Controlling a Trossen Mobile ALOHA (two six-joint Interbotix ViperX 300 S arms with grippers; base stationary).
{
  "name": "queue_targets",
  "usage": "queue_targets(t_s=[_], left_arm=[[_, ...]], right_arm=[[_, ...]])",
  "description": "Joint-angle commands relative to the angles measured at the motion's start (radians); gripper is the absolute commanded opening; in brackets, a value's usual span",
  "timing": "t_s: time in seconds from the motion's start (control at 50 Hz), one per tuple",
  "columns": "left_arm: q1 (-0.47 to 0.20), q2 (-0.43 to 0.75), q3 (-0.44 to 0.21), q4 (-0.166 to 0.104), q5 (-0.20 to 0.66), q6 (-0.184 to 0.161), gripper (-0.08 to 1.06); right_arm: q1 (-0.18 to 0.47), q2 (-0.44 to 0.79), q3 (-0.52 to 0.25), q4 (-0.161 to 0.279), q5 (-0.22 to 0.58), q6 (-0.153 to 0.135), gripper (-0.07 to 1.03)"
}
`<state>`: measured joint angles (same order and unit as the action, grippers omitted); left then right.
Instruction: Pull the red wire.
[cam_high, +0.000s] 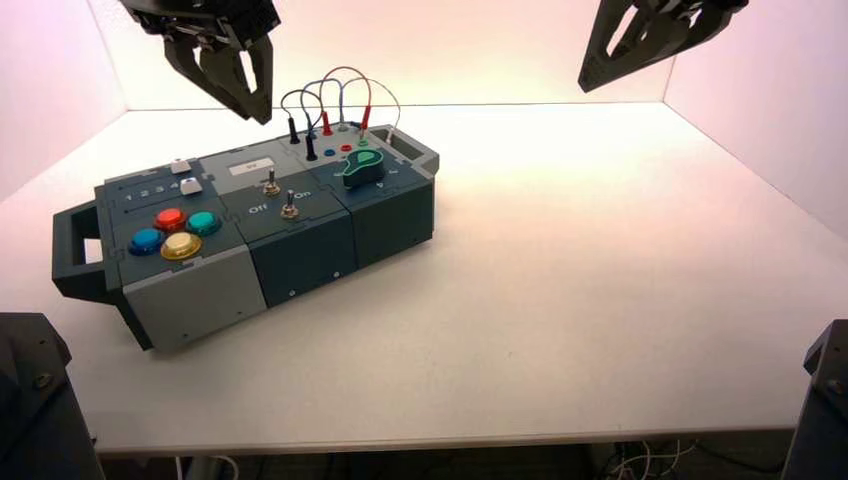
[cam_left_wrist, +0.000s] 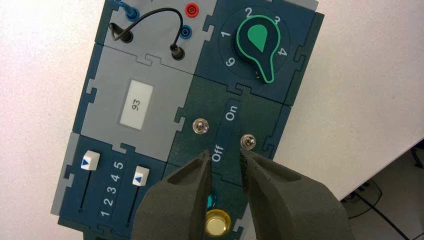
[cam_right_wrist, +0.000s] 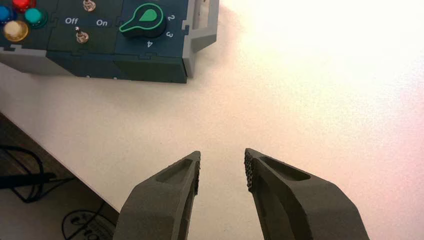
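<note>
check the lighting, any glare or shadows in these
High view: strong glow on the back wall behind the red wire, and the table washed nearly white toward it; left wrist view: fairly even light, small glint on the yellow button; right wrist view: part of the table near-white, soft shadow beside the box.

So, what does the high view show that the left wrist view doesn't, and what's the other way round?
Only the high view shows the red wire, the red button, the blue button and the right gripper.

Only the left wrist view shows the display's digits and the knob's numbers plainly.

Both show the left gripper, open over the box, the green knob, the two switches, the two sliders and the yellow button.
</note>
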<state>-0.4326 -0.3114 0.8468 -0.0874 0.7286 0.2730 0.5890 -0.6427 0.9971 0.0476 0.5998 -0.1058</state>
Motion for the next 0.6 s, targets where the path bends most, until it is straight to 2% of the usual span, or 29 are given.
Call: queue_targets(t_s=[0.02, 0.6], left_arm=[[0.005, -0.006, -0.002, -0.003, -0.011, 0.005, 0.33], [0.011, -0.008, -0.017, -0.003, -0.015, 0.003, 0.33]], right_arm=[[0.000, -0.003, -0.012, 0.003, -0.011, 0.003, 0.48], [-0.002, -0.008, -0.012, 0.000, -0.012, 0.002, 0.48]])
